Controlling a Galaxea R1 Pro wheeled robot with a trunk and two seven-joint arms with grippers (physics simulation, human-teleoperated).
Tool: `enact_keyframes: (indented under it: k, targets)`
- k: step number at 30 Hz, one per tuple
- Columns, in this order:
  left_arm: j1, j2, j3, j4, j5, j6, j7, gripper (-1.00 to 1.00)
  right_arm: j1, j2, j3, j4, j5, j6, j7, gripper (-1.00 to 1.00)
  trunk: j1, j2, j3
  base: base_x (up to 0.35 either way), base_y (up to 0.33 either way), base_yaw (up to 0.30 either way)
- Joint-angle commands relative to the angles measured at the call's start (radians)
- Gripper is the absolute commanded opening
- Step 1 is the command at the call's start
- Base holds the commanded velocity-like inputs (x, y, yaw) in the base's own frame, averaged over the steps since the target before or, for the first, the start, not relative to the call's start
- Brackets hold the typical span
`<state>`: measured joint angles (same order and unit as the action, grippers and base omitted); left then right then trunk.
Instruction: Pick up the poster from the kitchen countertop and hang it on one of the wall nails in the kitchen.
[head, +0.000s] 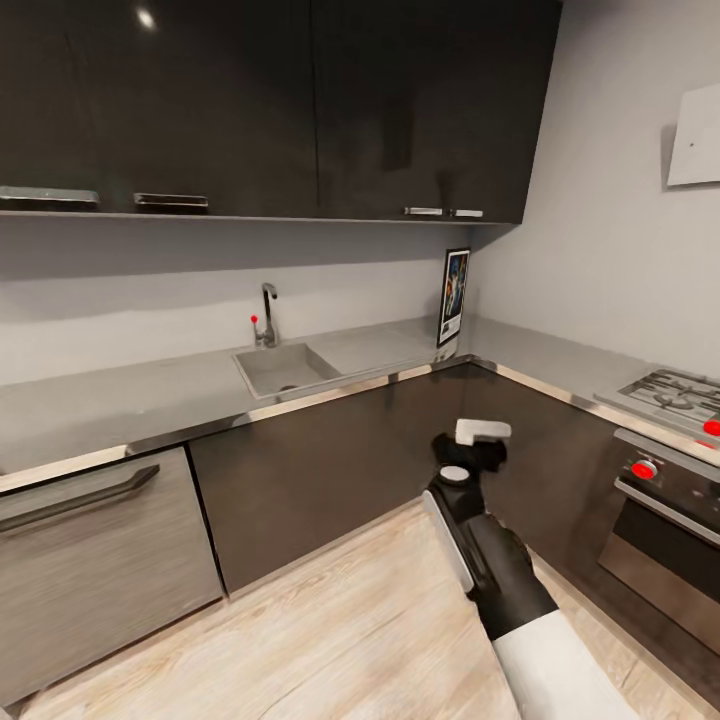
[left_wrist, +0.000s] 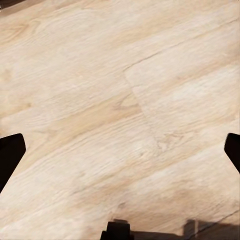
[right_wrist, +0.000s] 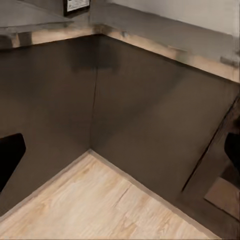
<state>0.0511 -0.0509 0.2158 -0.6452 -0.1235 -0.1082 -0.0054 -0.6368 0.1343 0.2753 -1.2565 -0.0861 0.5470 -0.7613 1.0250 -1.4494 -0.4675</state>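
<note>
**Poster stands in the counter corner, arm well short of it**

The poster (head: 454, 297) stands upright in the inner corner of the countertop (head: 120, 400), against the wall. A sink (head: 285, 369) with its tap (head: 268, 315) lies to its left, a hob (head: 675, 393) and an oven (head: 660, 520) to the right, and dark cabinets (head: 300, 100) hang overhead. In the right wrist view only the poster's lower edge (right_wrist: 76, 5) shows. The right gripper (head: 478, 445), fingers spread and empty, is below the counter edge, well apart from the poster. The left gripper (left_wrist: 120, 155) is spread over the wood floor (left_wrist: 120, 100).

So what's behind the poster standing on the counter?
The poster stands upright in the countertop's corner, with grey wall behind it. The patch of wall directly behind it is covered.
</note>
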Motion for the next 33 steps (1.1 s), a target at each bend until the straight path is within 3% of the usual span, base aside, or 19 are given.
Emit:
enact_keyframes:
  k: [1,7,9,11,13,33]
  targets:
    - [0.0,-0.001,0.007,-0.002,-0.01,-0.002,-0.001,1.0,-0.053,0.002,0.004,0.016,-0.049,0.012,-0.067,1.0,0.0,-0.001,-0.001,0.0,0.0,0.0]
    - [0.0,-0.001,0.009,-0.002,-0.01,-0.002,-0.001,1.0,-0.166,0.005,0.016,0.056,-0.146,0.023,-0.171,1.0,0.0,-0.001,-0.001,0.001,0.0,0.0]
    - [0.0,-0.001,0.009,-0.002,-0.01,-0.002,-0.001,1.0,-0.178,0.005,0.054,0.055,-0.155,0.021,-0.183,1.0,0.0,-0.001,-0.001,0.105,0.0,0.0]
    - [0.0,-0.002,0.009,-0.003,-0.01,-0.002,-0.001,1.0,-0.187,0.005,0.126,0.043,-0.164,0.019,-0.191,1.0,0.0,-0.001,-0.001,0.237,-0.02,0.0]
    - [0.0,-0.001,0.009,-0.004,-0.01,-0.002,-0.001,1.0,-0.189,0.005,0.144,0.023,-0.167,0.021,-0.192,1.0,0.0,-0.001,-0.001,0.295,-0.06,0.0]
    - [0.0,-0.001,0.01,-0.007,-0.01,-0.002,-0.001,1.0,-0.193,0.005,0.159,-0.003,-0.169,0.023,-0.185,1.0,0.0,-0.001,-0.001,0.323,-0.104,0.0]
